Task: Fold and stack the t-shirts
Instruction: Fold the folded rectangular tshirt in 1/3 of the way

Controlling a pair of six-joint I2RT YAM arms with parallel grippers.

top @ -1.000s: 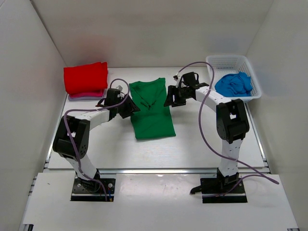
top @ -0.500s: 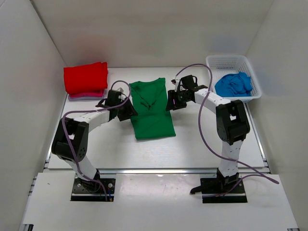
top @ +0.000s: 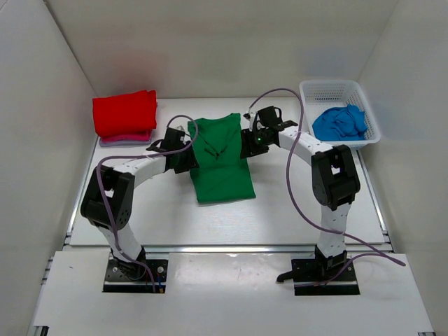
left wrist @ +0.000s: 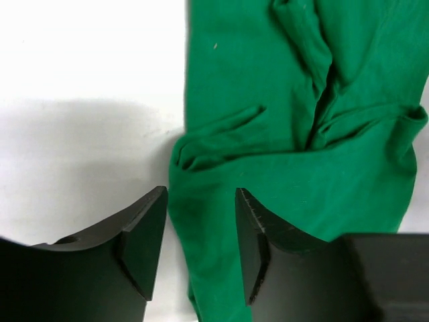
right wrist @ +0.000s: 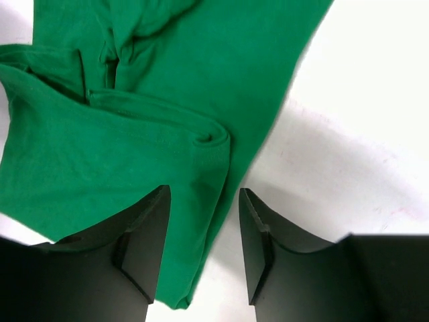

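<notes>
the green t-shirt (top: 220, 157) is lying flat on the table (top: 294, 203), sleeves folded in over its body and its v-neck pointing away from the arm bases. the left arm is bending its elbow out to the left of the green t-shirt and stretching its forearm in toward the shirt's left edge, with the left gripper (left wrist: 201, 208) pointing down at that edge. its fingers (left wrist: 144, 235) are standing spread, straddling the cloth edge just below the tucked sleeve fold; whether they are touching the cloth cannot be told. the right arm is rising from its base to the right of the green t-shirt, bending at the elbow and reaching its forearm over to the shirt's right edge near the collar end. the right gripper (right wrist: 204, 201) is also gaping apart, its fingers (right wrist: 258, 235) sitting either side of the folded sleeve's rounded corner and pinching nothing. far left of the green t-shirt, a folded red t-shirt (top: 124, 112) is resting on a pink t-shirt (top: 122, 140). far right of it, a crumpled blue t-shirt (top: 341, 122) is sitting inside the white basket (top: 329, 87).
</notes>
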